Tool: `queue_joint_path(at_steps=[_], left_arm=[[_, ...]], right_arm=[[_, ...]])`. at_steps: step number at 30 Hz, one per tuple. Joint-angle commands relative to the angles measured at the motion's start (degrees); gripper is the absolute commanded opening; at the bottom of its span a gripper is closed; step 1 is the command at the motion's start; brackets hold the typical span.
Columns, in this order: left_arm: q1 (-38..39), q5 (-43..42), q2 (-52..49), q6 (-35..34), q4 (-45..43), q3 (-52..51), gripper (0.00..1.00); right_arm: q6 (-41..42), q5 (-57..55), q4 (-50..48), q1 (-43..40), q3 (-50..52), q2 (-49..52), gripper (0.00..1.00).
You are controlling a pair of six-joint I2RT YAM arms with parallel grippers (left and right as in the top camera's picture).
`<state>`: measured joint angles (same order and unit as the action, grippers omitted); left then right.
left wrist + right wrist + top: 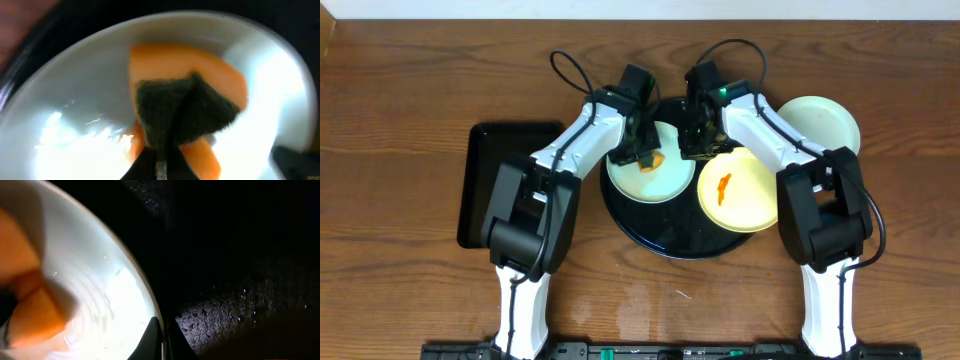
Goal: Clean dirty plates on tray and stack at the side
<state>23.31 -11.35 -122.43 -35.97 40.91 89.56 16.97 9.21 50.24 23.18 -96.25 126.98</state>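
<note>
We see a table [410,100] of matt, grained brown wood and a glossy black tray [240,305] beaded with droplets. The mint plate [665,185] and yellow plate [745,195] look smooth and glazed. The sponge [185,107] pairs soft orange foam with coarse dark-green scouring fibre.

text: none legible | labels: none | wrist views possibly too blurred

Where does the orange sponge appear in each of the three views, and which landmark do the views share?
Overhead: the orange sponge lies just left of centre, on the mint plate.
Left wrist: the sponge is at the centre, dark scouring side up, pinched by the left fingers.
Right wrist: an orange shape at the left edge, probably the sponge.
Shared landmark: the mint plate under it.
</note>
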Motion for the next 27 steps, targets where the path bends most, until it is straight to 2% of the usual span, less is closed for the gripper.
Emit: queue_joint_path(at_steps=[1,4,7,15,18,23,27], left_arm=[[-0.5,12.5,1.4,0.7,5.3,-0.5,0.08],[-0.5,22.8,4.7,0.7,9.3,-0.5,0.08],[-0.5,27.7,9.3,0.7,11.1,-0.5,0.08],[-1.9,27.9,25.2,0.5,12.1,-0.5,0.08],[-4.1,26.6,31.2,-2.2,14.5,-0.5,0.08],[-10.9,22.6,38.9,-2.3,19.1,-0.5,0.07],[-18.1,22.7,42.1,-0.3,24.3,-0.5,0.08]], right_arm=[[0.3,-1.6,0.3,0.1,0.0,0.4,0.01],[0.3,-3.6,0.6,0.1,0.0,0.4,0.01],[0.3,-5.2,0.6,0.1,-0.1,0.4,0.01],[-2.3,-4.4,1.6,0.2,-3.3,-0.5,0.01],[-4.3,-4.3,3.5,0.2,-6.3,-1.6,0.01],[-7.1,-8.0,5.5,0.9,-10.4,-5.4,0.01],[-9.1,-17.0,6.6,2.6,-11.8,-10.0,0.01]])
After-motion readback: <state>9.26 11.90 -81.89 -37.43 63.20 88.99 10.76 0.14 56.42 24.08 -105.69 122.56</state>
